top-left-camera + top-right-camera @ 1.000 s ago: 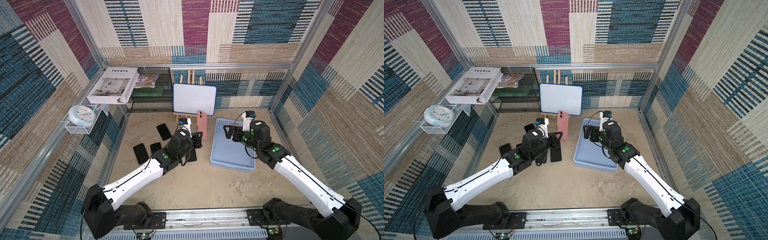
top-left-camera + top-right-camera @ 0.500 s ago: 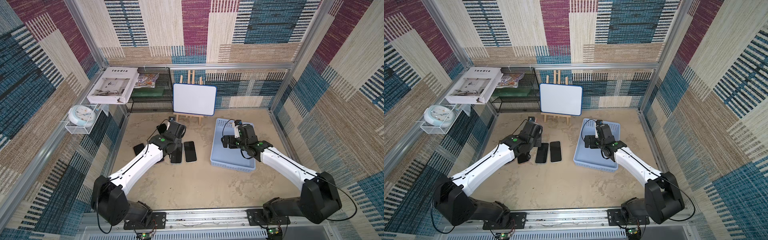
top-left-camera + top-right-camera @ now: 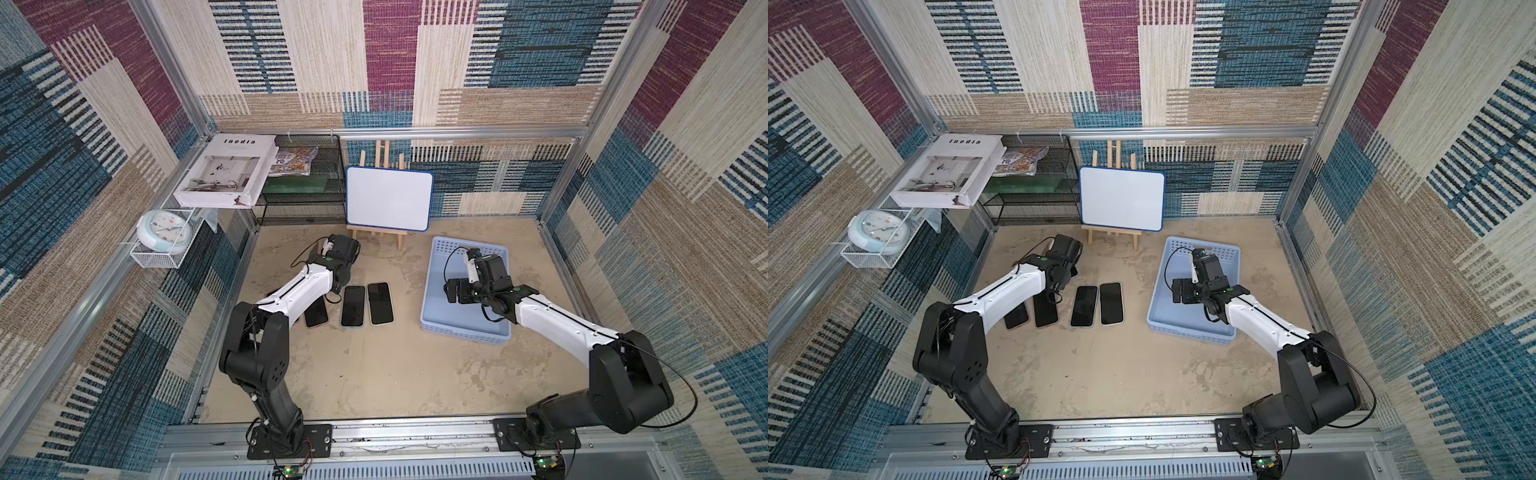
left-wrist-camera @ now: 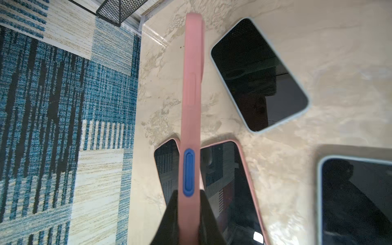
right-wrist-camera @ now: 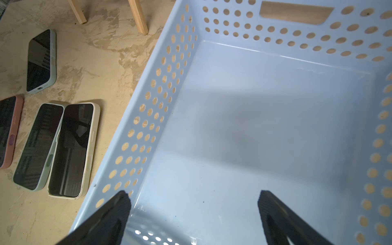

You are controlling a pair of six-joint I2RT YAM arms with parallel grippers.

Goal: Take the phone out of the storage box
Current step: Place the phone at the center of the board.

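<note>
Outside the storage box (image 3: 463,331), left hand (image 4: 188,194) clamps the pink phone (image 4: 192,84); right hand (image 5: 193,194) spread.

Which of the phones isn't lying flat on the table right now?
The pink-cased phone with the blue side button, gripped edge-on by the left hand. The other phones lie flat, screens up.

left arm (image 3: 299,291): stretched forward, wrist well apart from storage box (image 3: 432,286), on its left | left gripper (image 4: 188,196): jaws clamped on pink-cased phone (image 4: 192,84), held edge-on | right arm (image 3: 557,324): reaching forward, wrist over storage box | right gripper (image 5: 194,200): jaws wide apart, nothing between, one finger by the box's perforated wall
</note>
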